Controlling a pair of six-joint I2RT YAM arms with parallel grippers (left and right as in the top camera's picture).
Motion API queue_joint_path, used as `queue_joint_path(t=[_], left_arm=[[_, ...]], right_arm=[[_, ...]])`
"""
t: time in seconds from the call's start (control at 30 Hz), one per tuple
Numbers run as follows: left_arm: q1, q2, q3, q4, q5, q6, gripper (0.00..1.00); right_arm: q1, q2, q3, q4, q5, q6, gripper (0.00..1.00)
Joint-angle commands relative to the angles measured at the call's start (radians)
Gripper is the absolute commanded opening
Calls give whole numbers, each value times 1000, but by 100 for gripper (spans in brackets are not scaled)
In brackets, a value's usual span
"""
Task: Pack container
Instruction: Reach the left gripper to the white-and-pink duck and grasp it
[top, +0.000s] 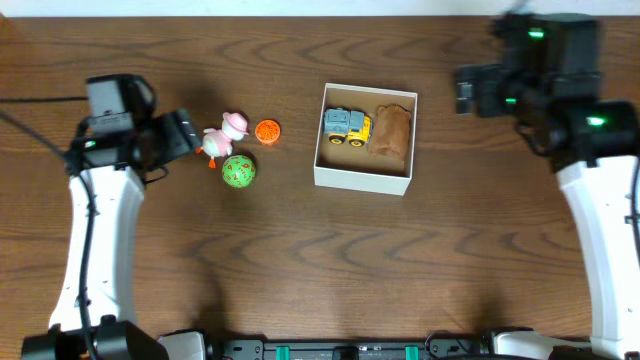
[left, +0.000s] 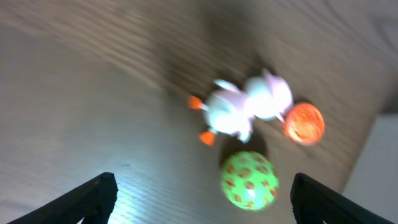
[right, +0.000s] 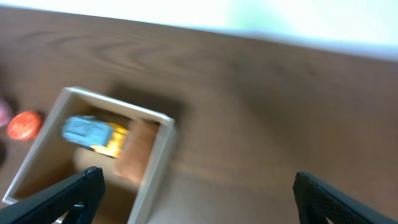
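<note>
The container (top: 361, 181), a shallow white-walled box with a brown inside, sits mid-table and holds a blue-and-yellow toy truck (top: 346, 126) and a brown toy (top: 391, 130). It also shows in the right wrist view (right: 155, 163). Left of it lie a white-and-pink duck toy (top: 224, 134), an orange disc (top: 267, 131) and a green spotted ball (top: 238, 171). My left gripper (left: 202, 202) is open and empty, just left of the duck (left: 242, 106); the ball (left: 249, 180) lies between its fingertips in view. My right gripper (right: 196, 196) is open and empty, up right of the container.
The wooden table (top: 300, 260) carries nothing else. The arm bases stand at the front corners. A pale wall edge shows at the top of the right wrist view (right: 280, 18).
</note>
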Motion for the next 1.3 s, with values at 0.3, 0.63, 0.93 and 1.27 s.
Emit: queue_joint_path(t=[0.3,0.63,0.93,1.27], left_arm=[[-106,271,18,225,-95,234,83],[-123,346,18,372,-87,297,82],[-187,385,18,449,-88,578,72],[-192,486,18,453,-89,619,70]], right_arm=[[-150,79,-91,-122,-8,243,99],[-150,79,-193,-82,-8,254,99],[-150,79,-201,-78,-8,254,99],[-150,79,-201,-91,-8,269,99]])
